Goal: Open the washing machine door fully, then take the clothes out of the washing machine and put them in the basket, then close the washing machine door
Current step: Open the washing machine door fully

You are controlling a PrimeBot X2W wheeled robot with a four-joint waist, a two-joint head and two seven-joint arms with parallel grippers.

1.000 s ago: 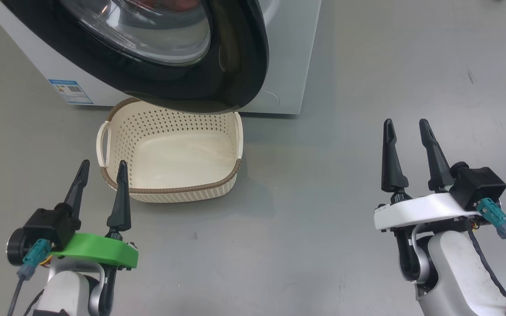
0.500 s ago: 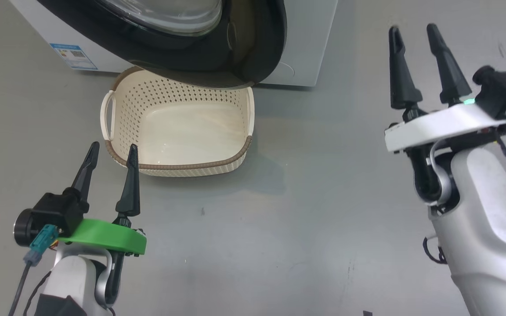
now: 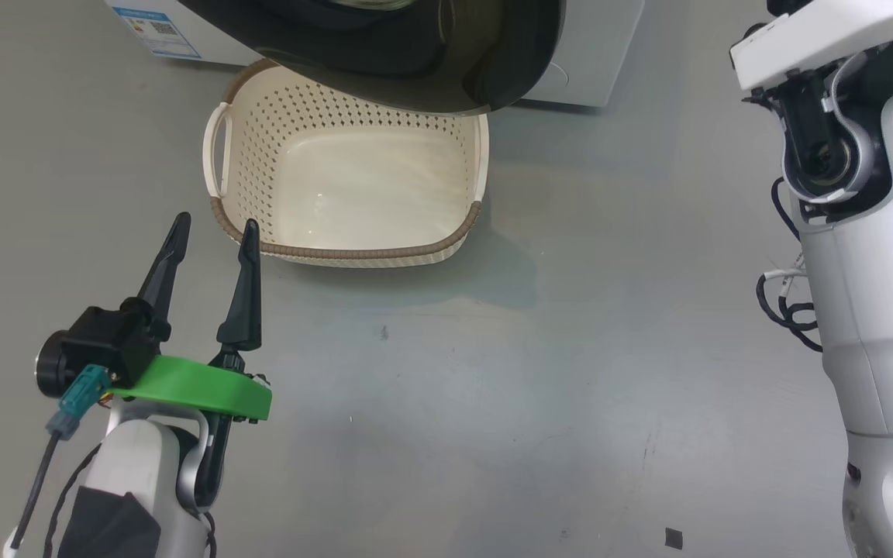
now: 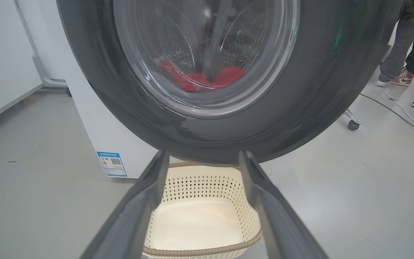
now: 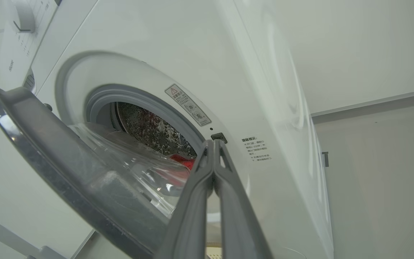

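Note:
The washing machine door (image 4: 84, 90), black-rimmed with a clear glass bowl, stands partly open on the white washing machine (image 5: 192, 54). Red clothes (image 4: 192, 81) lie in the steel drum (image 5: 146, 129) and show through the glass. The cream basket (image 3: 346, 252) sits on the floor under the door, with nothing in it. My left gripper (image 3: 217, 221) is open just short of the basket's near left corner, and it points at the door (image 3: 415, 62). My right gripper (image 5: 214, 142) is shut on nothing, raised before the gap between door and machine front. Red cloth (image 5: 182, 160) shows behind it.
A person's legs and shoes (image 4: 404, 54) stand at the far right of the left wrist view, near a floor cable and a caster wheel (image 4: 352, 125). My right forearm (image 3: 873, 232) rises along the right side of the head view. Grey floor surrounds the basket.
The head camera has shifted, sliding the scene up and right. My right arm has risen until its fingers leave the top of the head view, and its jaws have gone from open to shut.

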